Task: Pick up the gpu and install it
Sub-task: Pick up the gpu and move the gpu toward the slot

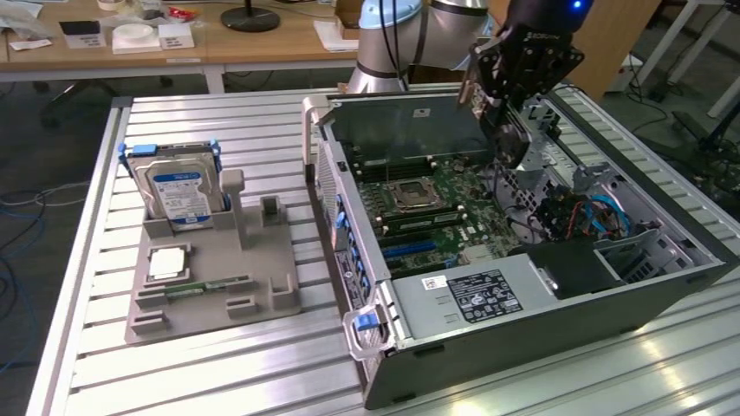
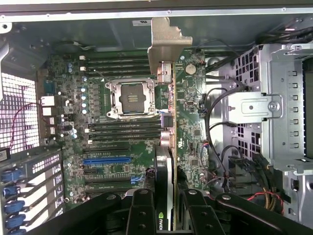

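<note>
My gripper (image 2: 168, 208) is shut on the gpu (image 2: 169, 147), a thin dark card seen edge-on, with its metal end bracket (image 2: 164, 44) pointing away from the wrist. In the exterior view the gripper (image 1: 511, 100) holds the gpu (image 1: 509, 143) upright above the far part of the open computer case (image 1: 521, 334). The card hangs over the green motherboard (image 2: 190, 127), apart from it, beside the CPU socket (image 2: 131, 98). A blue expansion slot (image 2: 107, 160) lies on the board to one side of the card.
A grey fixture (image 1: 208, 290) on the slatted table holds a silver hard drive with a blue label (image 1: 176, 186) and a small green memory stick (image 1: 208, 284). A metal drive cage (image 2: 274, 107) and loose cables (image 2: 220, 127) stand inside the case near the card.
</note>
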